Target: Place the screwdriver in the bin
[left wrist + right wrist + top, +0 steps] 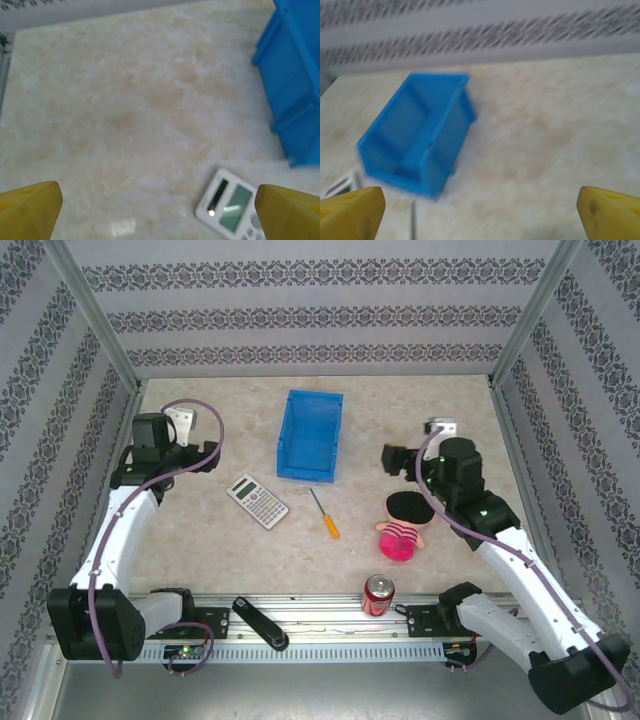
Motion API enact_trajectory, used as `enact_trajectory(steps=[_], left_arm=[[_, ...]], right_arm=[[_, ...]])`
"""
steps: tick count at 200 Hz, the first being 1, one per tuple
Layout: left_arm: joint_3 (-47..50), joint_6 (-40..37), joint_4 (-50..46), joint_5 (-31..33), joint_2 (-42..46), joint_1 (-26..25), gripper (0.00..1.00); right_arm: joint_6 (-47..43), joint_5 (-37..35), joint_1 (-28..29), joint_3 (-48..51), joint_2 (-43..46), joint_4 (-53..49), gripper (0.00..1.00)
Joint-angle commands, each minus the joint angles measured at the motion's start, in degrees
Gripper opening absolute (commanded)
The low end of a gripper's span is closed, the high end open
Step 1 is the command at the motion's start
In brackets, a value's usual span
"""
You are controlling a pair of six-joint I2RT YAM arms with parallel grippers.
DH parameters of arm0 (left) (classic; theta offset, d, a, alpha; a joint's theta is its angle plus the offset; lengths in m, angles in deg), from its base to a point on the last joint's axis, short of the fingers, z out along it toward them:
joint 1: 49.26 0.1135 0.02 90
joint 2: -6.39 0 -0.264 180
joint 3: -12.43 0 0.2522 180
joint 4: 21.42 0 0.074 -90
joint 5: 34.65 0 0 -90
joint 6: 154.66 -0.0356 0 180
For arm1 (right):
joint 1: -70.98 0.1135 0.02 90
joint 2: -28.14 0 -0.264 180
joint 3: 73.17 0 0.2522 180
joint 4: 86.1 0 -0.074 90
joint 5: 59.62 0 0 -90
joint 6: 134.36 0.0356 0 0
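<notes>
Screwdriver (324, 513): judged light, stiff and slim. The smooth metal shaft would likely slip or roll, so pinch across the orange handle.

Right gripper (480, 215): fingers spread wide, nothing held, nothing touched.

Left gripper (159, 212): likewise wide open and empty, with the calculator (230, 205) just beneath.

The screwdriver lies flat on the table (200, 540), between the calculator and the plush toy (403, 525). It is near the bin (306, 470) but apart from it, not inside.

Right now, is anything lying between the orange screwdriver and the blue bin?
No. In the top external view, bare tabletop separates the screwdriver from the near wall of the bin; the calculator lies off to the left.
</notes>
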Motion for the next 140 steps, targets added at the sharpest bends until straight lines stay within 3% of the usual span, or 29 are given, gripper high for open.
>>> enact_trajectory(steps=[1, 62, 97, 119, 140], left_arm=[[-3.79, -2.59, -16.79, -4.13, 1.88, 0.55, 0.99], [-9.72, -0.60, -24.65, -3.77, 3.05, 0.47, 0.99], [-9.97, 2.19, -24.50, -5.91, 4.09, 0.48, 0.99], [-10.85, 1.60, -25.26, -7.22, 3.35, 0.47, 0.99], [-11.60, 2.12, -25.38, -6.51, 2.74, 0.47, 0.99]], right_arm=[[3.26, -1.97, 5.90, -4.81, -2.65, -14.73, 0.98], [9.72, -1.41, 21.18, -10.16, -18.16, -19.38, 0.96], [12.98, 2.50, 23.24, -8.45, -26.06, -13.14, 0.89], [13.90, 4.24, 23.43, -8.76, -30.54, -11.46, 0.77], [14.05, 4.90, 23.69, -9.95, -35.09, -12.51, 0.76]])
